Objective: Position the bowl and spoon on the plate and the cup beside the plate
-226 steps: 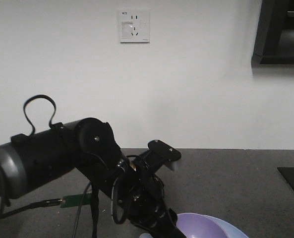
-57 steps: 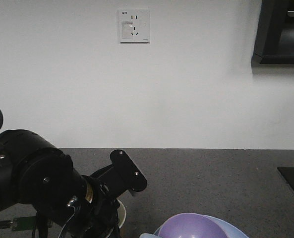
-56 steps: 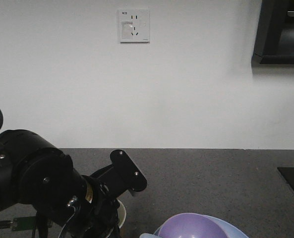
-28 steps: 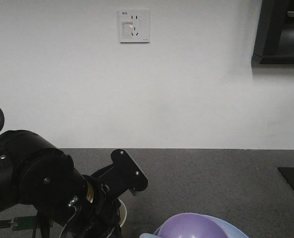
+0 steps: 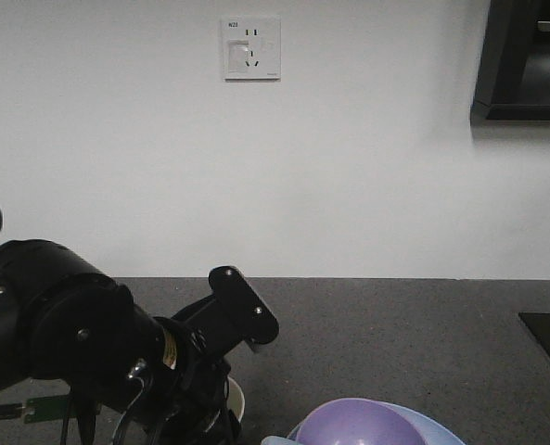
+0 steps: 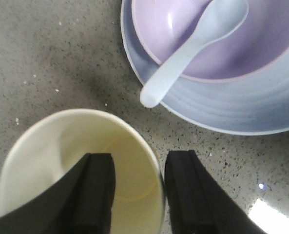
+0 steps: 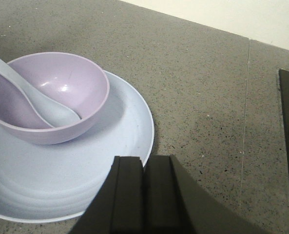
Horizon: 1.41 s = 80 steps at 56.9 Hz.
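The left arm (image 5: 80,348) swung from the bowl (image 5: 363,422) to the cup (image 6: 81,170).

In your front view the bowl (image 5: 360,422) and plate (image 5: 437,428) are cut off by the bottom edge, and the left arm hides all but a sliver of the cup (image 5: 235,400). In your left wrist view the cup's (image 6: 81,170) lower rim runs out of frame, its brown outside is unseen, and the plate's (image 6: 232,107) right side is cropped. In your right wrist view the spoon (image 7: 29,95) handle leaves the left edge.
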Motion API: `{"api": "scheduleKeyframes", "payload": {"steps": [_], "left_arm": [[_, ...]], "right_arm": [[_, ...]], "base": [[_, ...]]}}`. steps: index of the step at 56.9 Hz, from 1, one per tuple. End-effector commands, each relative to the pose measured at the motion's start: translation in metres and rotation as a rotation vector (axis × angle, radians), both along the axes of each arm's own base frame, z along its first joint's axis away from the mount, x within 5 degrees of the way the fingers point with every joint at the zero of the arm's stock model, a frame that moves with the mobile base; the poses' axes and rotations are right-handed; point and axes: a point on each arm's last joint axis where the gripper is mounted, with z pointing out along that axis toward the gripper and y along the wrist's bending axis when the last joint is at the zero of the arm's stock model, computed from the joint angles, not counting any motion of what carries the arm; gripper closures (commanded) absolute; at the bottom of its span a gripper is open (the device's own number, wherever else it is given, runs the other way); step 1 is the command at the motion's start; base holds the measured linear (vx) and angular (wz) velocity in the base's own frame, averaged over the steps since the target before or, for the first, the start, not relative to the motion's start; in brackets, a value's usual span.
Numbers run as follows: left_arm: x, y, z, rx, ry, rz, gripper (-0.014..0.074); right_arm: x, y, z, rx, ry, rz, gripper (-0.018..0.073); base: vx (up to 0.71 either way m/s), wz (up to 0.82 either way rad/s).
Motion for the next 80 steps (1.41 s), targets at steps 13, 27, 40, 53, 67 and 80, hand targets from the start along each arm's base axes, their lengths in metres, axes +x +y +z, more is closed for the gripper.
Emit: {"api": "scheduleKeyframes", "payload": {"steps": [13,27,40,53,67,80], "left_arm": [[-0.023,0.022,0.081,-0.192,-0.214,0.001,0.0263],[-0.046,0.051,0.116,-0.278,-0.364,0.059,0.0605],[-0.078,0.082,0.098,-0.383,-0.424,0.093,0.0601],[-0.118,0.116,0.033,-0.531,-0.423,0.152,0.0600],[-0.151,0.145,-0.019,-0.686,-0.397,0.225,0.0600],[-0.161,0.155,-0.031,-0.701,-0.405,0.224,0.0599]], "right_arm": [[0.003,0.000,0.014,0.012,-0.090,-0.007,0.0568],[0.003,0.000,0.015,0.021,-0.099,-0.008,0.0568],[0.003,0.002,0.015,0.060,-0.091,-0.008,0.0567],[0.003,0.004,0.016,0.090,-0.097,0.012,0.0566],[0.005,0.007,0.024,0.096,-0.182,0.050,0.0566],[0.005,0.008,0.026,0.152,-0.198,0.042,0.0566]], "base": [[0.00,0.00],[0.00,0.00],[0.00,0.00],[0.00,0.00],[0.00,0.00],[0.00,0.00]]}}
